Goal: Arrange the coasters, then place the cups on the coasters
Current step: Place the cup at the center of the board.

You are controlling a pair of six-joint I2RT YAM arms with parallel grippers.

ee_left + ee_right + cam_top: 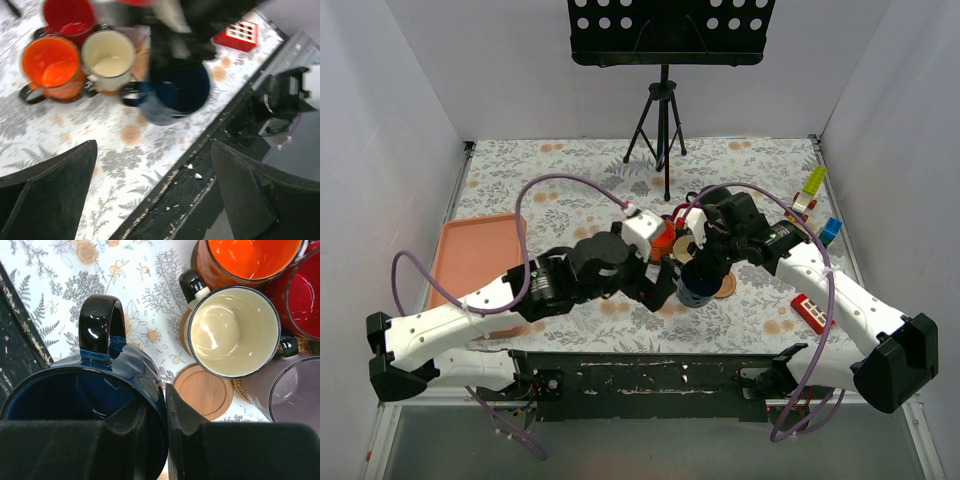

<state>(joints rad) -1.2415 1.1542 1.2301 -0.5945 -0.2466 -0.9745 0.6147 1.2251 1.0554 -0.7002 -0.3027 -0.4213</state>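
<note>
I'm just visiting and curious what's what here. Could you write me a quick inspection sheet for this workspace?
Surface: floral tablecloth, no spills seen.
Job's things: orange cup, cream cup, red cup and purple-grey cup clustered together; dark blue cup beside a bare wooden coaster; green cup not seen.
Clutter: salmon tray on the left; toy blocks on the right.
Grippers: left gripper open, holding nothing; right gripper pinching the dark blue cup's rim.
Cables: purple cables loop over both arms.
Surroundings: white walls; black music stand at the far edge.
</note>
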